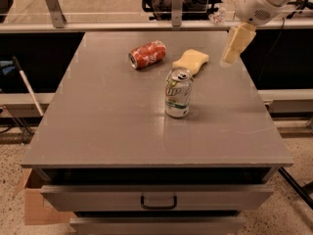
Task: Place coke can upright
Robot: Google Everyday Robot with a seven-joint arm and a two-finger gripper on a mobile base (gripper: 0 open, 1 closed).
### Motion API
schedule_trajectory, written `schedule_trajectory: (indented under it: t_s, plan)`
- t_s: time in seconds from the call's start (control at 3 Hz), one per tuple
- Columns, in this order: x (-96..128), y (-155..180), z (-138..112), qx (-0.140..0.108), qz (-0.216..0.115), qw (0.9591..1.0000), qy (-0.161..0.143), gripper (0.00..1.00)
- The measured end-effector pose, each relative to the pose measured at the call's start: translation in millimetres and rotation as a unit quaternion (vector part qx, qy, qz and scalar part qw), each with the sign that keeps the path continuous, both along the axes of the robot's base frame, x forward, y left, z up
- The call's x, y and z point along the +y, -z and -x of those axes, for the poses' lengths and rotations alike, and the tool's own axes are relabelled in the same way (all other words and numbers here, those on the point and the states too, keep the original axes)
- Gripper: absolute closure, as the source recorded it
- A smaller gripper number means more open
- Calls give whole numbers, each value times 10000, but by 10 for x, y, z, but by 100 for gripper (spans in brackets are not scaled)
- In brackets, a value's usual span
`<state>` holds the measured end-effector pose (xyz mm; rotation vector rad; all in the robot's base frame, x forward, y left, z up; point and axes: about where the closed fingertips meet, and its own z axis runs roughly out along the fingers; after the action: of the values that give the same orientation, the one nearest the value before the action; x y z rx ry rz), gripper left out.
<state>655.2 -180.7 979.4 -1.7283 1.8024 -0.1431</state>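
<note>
The red coke can lies on its side on the grey table, toward the far middle, its silver end facing front left. My gripper hangs from the white arm at the upper right, above the table's far right part. It is well to the right of the coke can and holds nothing that I can see.
A silver-white and green 7UP can stands upright near the table's middle. A yellow sponge lies just behind it, right of the coke can. A drawer with a handle is below the front edge. A cardboard box sits on the floor at lower left.
</note>
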Motion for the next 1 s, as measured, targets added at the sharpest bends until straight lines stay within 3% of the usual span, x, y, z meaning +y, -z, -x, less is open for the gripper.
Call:
schedule_trajectory:
  t_s: [0.33, 0.67, 1.0]
  plan:
    - [40, 15, -21, -21, -49, 9999, -113, 0]
    - [191, 7, -139, -188, -152, 9981, -564, 0]
    - [477, 26, -333, -417, -180, 9916, -1209, 0]
